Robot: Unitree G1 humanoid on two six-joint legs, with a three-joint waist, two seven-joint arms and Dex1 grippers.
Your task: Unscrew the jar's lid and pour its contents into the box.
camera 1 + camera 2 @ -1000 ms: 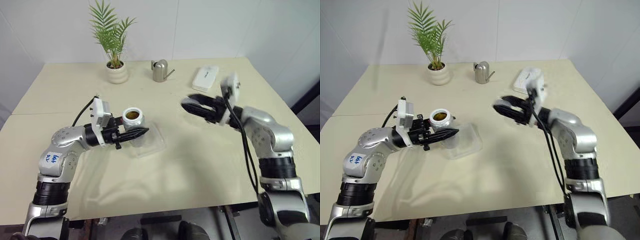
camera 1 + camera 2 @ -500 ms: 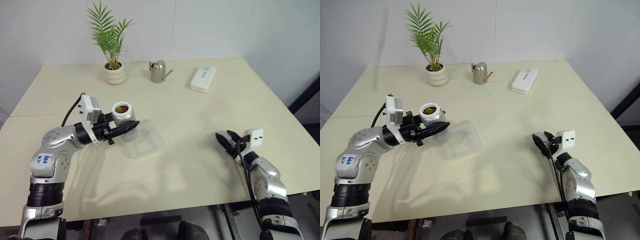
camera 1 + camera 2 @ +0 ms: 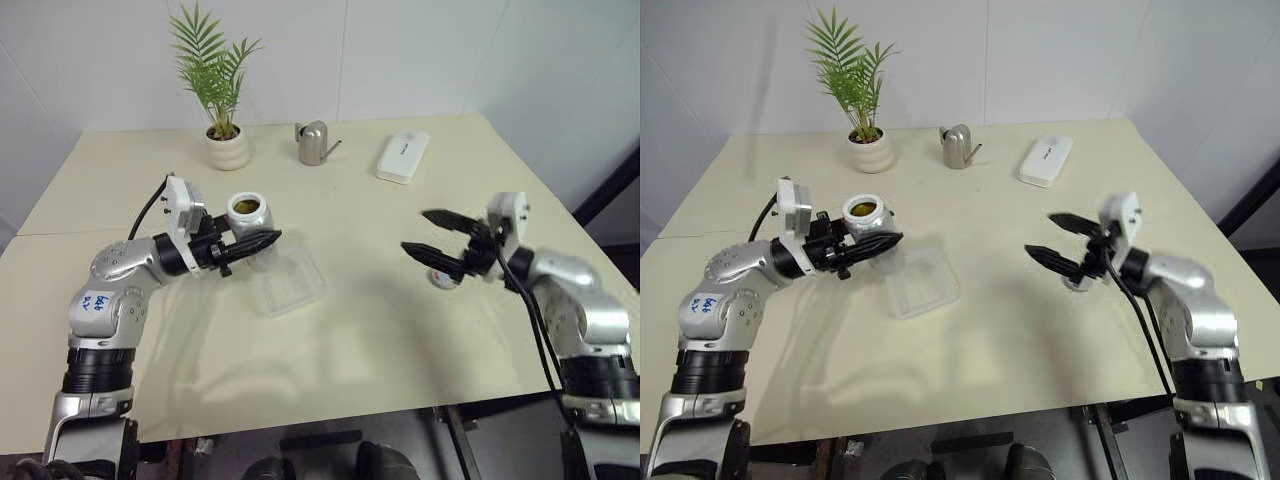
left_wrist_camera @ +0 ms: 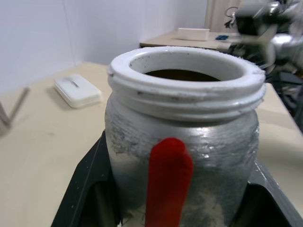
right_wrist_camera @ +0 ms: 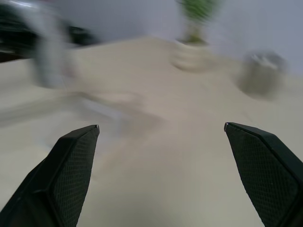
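**Open jar held over the table as the lid lies beside the other arm**

The left gripper (image 3: 262,241) is clamped on the jar (image 3: 246,216), its two black fingers closed against the silvery body just below the white threaded neck. The jar stands upright and uncapped above the table, a red mark running down its side in the left wrist view (image 4: 168,182). Brown contents (image 3: 864,209) fill it to a little below the rim. The held jar is at the far-left corner of the box (image 3: 286,283), a clear shallow tray lying flat on the cream table (image 3: 360,340), with the fingertips reaching over the tray's edge.

Well apart on the other side, the right gripper (image 3: 432,233) is spread wide, its fingers far from each other with nothing between them, pointing across the table toward the left arm. In the right wrist view the two fingertips (image 5: 75,151) stand at either edge of the picture with bare tabletop between. A small round lid (image 3: 444,277) lies on the table just under and beside this gripper, untouched; a reddish fleck shows on it.

At the far edge of the table stand a potted palm (image 3: 226,140) in a white ribbed pot, a silver watering can (image 3: 315,143) and a white rectangular case (image 3: 402,157), in a row from left to right, all well clear of both arms.
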